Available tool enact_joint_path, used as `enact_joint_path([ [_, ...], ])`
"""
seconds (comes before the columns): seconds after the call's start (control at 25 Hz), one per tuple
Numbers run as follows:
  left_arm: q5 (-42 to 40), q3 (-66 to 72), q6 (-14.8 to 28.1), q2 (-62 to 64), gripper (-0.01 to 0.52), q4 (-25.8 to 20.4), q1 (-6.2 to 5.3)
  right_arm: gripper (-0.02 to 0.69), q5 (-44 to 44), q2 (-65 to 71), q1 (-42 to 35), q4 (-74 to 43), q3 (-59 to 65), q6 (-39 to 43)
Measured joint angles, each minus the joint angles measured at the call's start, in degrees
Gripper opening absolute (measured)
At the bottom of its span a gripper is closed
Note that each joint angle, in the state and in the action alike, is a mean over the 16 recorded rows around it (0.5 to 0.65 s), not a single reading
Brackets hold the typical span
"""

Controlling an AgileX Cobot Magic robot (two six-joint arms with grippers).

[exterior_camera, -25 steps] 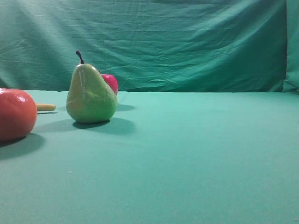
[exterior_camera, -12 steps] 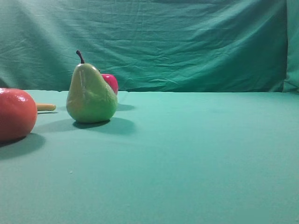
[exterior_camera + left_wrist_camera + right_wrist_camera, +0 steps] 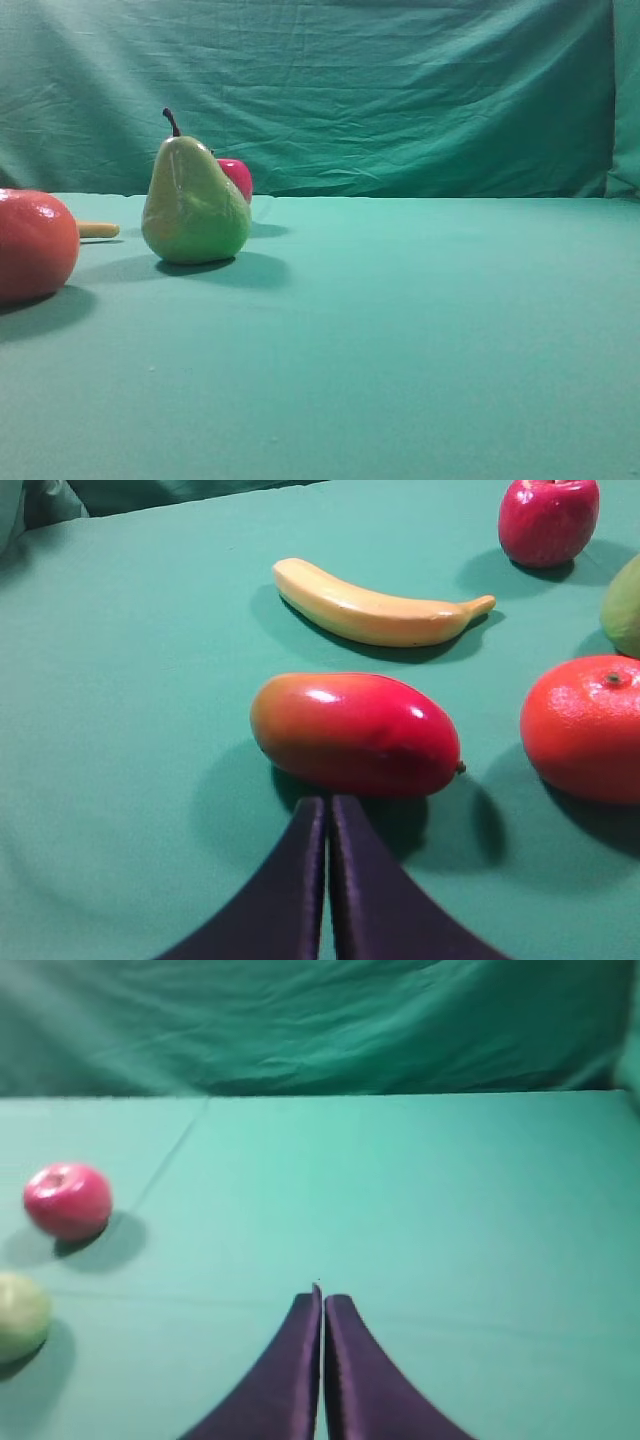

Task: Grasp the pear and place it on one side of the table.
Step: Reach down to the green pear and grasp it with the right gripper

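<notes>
The yellow-green pear (image 3: pixel 195 203) with its dark stem stands upright on the teal table (image 3: pixel 420 330), left of middle in the exterior view. Only its edge shows at the right border of the left wrist view as the pear (image 3: pixel 624 605), and as a pale green pear (image 3: pixel 20 1315) at the left border of the right wrist view. My left gripper (image 3: pixel 327 802) is shut and empty, just short of a red-yellow mango (image 3: pixel 355 733). My right gripper (image 3: pixel 322 1297) is shut and empty over bare cloth, well right of the pear. Neither gripper shows in the exterior view.
A red apple (image 3: pixel 237 177) sits right behind the pear. A round orange-red fruit (image 3: pixel 33 244) lies at the left edge. A banana (image 3: pixel 375 609) lies beyond the mango. A wrinkled green backdrop (image 3: pixel 400 90) closes the far side.
</notes>
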Motion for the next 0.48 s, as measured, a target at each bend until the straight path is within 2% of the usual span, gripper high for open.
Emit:
enact_joint_path([
  [0.12, 0.0, 0.0, 0.0, 0.0, 0.000, 0.0, 0.00, 0.025, -1.2, 8.1, 6.4, 0.0, -4.0, -3.0],
  [0.24, 0.0, 0.0, 0.0, 0.0, 0.000, 0.0, 0.00, 0.083, -2.3, 16.3, 12.7, 0.1, -8.6, -5.5],
  [0.48, 0.0, 0.0, 0.0, 0.0, 0.000, 0.0, 0.00, 0.309, -3.9, 31.7, 22.2, 0.1, -18.3, -7.6],
])
